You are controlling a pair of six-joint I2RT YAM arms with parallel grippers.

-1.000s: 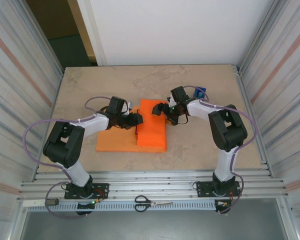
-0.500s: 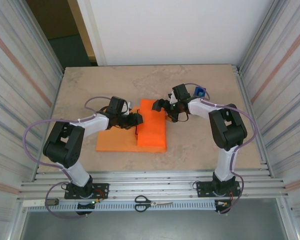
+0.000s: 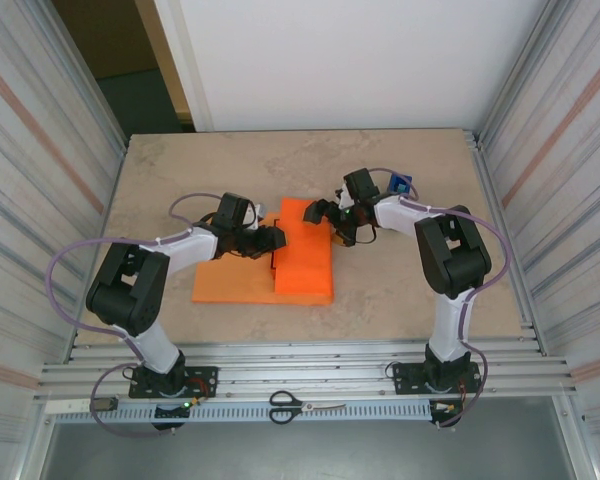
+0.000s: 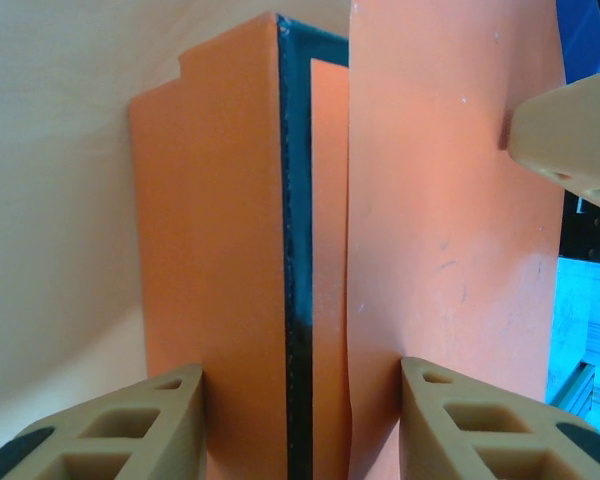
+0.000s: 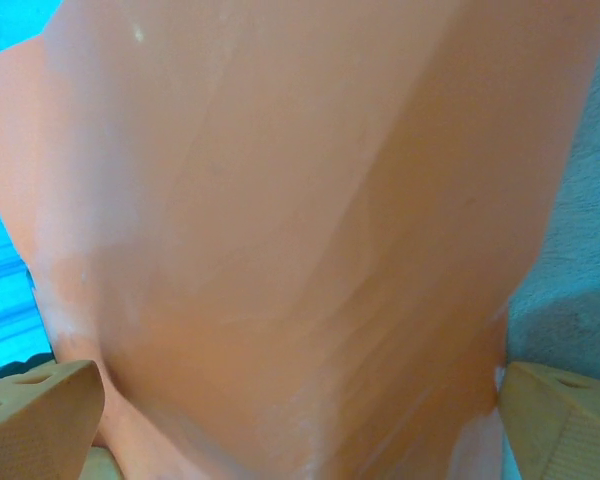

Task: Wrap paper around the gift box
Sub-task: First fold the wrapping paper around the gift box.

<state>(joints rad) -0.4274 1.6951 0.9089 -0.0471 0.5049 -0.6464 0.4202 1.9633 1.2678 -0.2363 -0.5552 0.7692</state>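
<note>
The orange paper [image 3: 230,282] lies flat on the left and is folded over the gift box on the right. The box shows as a dark edge [image 3: 275,262] at the fold. My left gripper [image 3: 273,240] is part open on that side. In the left wrist view its fingers [image 4: 130,430] press on orange surfaces either side of the box's black edge [image 4: 294,250], with the paper flap [image 4: 450,200] under the right finger. My right gripper [image 3: 325,220] stands open at the far right corner of the folded paper. Its jaws stand wide apart, with paper [image 5: 300,200] spanning the gap between them.
A blue tape dispenser [image 3: 402,184] sits on the table just behind the right gripper. Scissors [image 3: 305,405] lie on the metal rail at the near edge. Corrugated metal walls close in both sides of the beige tabletop [image 3: 400,290].
The right gripper has opened wider and drawn slightly back toward the far edge of the folded paper. The left gripper and the box have stayed put.
</note>
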